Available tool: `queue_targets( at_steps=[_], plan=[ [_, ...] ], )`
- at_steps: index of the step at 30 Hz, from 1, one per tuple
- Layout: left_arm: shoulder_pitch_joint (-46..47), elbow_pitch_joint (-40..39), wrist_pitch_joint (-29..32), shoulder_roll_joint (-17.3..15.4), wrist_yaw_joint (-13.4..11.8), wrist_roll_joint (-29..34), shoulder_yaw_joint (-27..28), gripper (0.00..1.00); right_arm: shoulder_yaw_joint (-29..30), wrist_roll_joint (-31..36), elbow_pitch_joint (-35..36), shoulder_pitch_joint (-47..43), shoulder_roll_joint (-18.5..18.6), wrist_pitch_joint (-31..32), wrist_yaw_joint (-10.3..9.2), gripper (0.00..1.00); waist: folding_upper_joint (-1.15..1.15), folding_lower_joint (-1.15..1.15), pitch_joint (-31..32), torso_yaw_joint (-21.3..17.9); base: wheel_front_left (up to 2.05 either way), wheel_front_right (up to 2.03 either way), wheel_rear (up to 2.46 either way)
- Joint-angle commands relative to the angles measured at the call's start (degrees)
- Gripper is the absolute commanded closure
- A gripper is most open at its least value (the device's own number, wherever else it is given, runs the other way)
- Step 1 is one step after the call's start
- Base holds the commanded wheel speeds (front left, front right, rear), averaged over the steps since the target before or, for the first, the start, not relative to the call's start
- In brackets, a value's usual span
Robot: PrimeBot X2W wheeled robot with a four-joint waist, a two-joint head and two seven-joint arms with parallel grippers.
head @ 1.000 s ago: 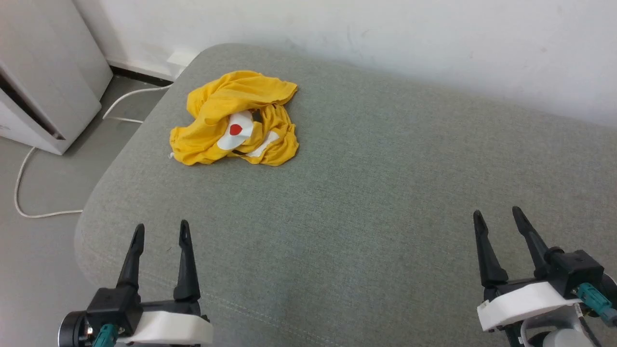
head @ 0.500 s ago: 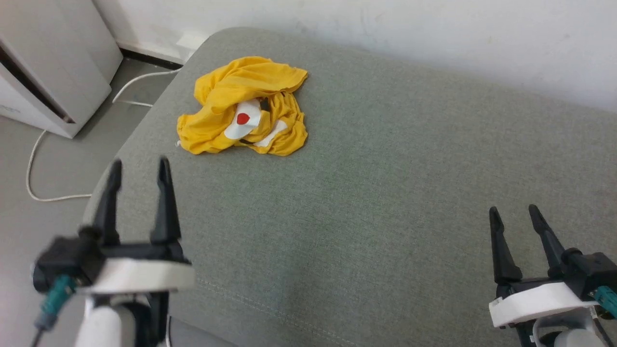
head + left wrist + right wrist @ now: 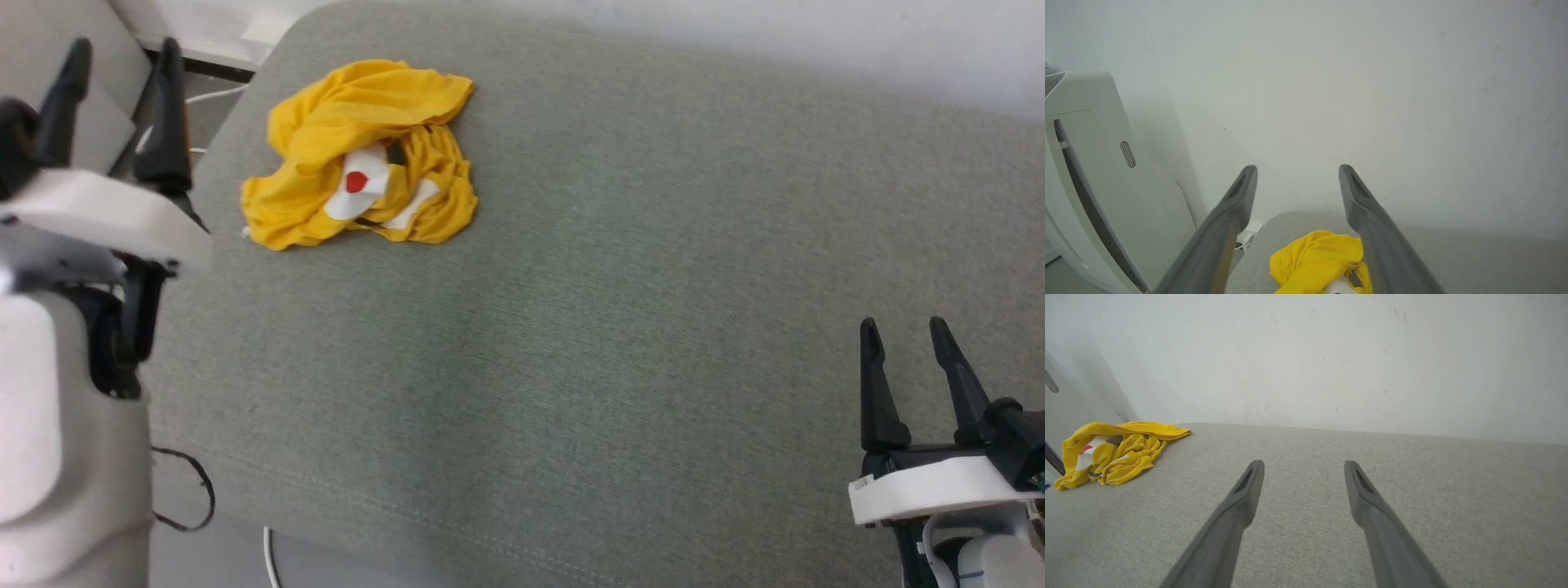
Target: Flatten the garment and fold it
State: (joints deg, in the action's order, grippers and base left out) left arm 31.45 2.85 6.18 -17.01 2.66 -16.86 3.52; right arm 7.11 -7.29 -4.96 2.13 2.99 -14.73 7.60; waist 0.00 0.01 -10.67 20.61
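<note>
The left tool (image 3: pixel 122 49) and the right tool (image 3: pixel 904 327) are both spread wide and hold nothing, while the crumpled yellow garment (image 3: pixel 359 155) lies near the far left edge of the grey padded surface (image 3: pixel 612 327), just beside the left tool, with much free room toward the right tool.

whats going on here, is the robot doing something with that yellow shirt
A two-armed robot is set up to flatten and fold the yellow T-shirt, which lies in a crumpled heap near the far left corner of a grey cushion. Nothing is holding it. The left gripper hangs open, just left of the shirt and apart from it. The right gripper is open too, low at the near right, far from the shirt. Flattening has not begun.
</note>
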Motion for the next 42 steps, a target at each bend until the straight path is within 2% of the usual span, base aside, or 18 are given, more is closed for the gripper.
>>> queue_targets(
  at_steps=[1,12,25,31,36,37,38,39,42],
  plan=[
    [1.7,1.3,1.0,-0.9,0.5,-0.2,0.1,0.0,0.0,-0.1,0.2,0.9,-0.1,-0.3,-0.11,0.0,0.0,-0.01,-2.1,-2.6,0.0,0.0,0.0],
    [12.0,14.5,13.5,-5.2,1.9,-4.7,0.7,0.0,1.0,1.5,2.6,3.0,-0.1,-0.3,-0.11,0.0,0.0,-0.01,-9.2,-7.5,0.0,0.0,0.0],
    [16.6,21.7,27.7,-7.4,2.5,-8.6,-0.8,0.0,2.8,4.1,6.9,5.2,-0.1,0.4,-0.11,0.0,0.0,-0.01,-17.4,-10.8,0.0,0.0,0.0],
    [17.1,24.4,31.5,-8.2,1.4,-9.4,-0.7,0.0,3.5,4.9,9.0,5.6,-0.1,1.3,-0.11,0.0,0.0,-0.01,-20.2,-11.8,0.0,0.0,0.0],
    [17.9,26.8,30.7,-8.1,1.4,-9.8,-0.8,0.0,4.1,5.4,10.6,6.0,-0.1,1.9,-0.11,0.0,0.0,-0.01,-22.0,-12.0,0.0,0.0,0.0],
    [18.1,27.2,30.5,-8.0,1.6,-10.0,-0.9,0.21,4.2,5.5,10.9,6.1,-0.1,2.1,-0.11,0.0,0.0,-0.01,-22.3,-12.0,0.0,0.0,0.0],
    [18.2,27.6,30.1,-7.9,1.9,-10.1,-1.1,0.73,4.3,5.6,11.1,6.1,-0.1,2.2,-0.11,0.0,0.0,-0.01,-22.5,-12.0,0.0,0.0,0.0],
    [18.3,27.9,29.7,-7.8,2.2,-10.3,-1.3,1.0,4.4,5.6,11.4,6.1,-0.1,2.3,-0.11,0.0,0.0,-0.01,-22.6,-12.0,0.0,0.0,0.0],
    [18.4,28.2,28.5,-7.8,2.7,-10.6,-1.6,1.0,4.5,5.7,11.7,6.3,-0.1,2.6,-0.11,0.0,0.0,-0.01,-22.8,-12.0,0.0,0.0,0.0]
  ],
)
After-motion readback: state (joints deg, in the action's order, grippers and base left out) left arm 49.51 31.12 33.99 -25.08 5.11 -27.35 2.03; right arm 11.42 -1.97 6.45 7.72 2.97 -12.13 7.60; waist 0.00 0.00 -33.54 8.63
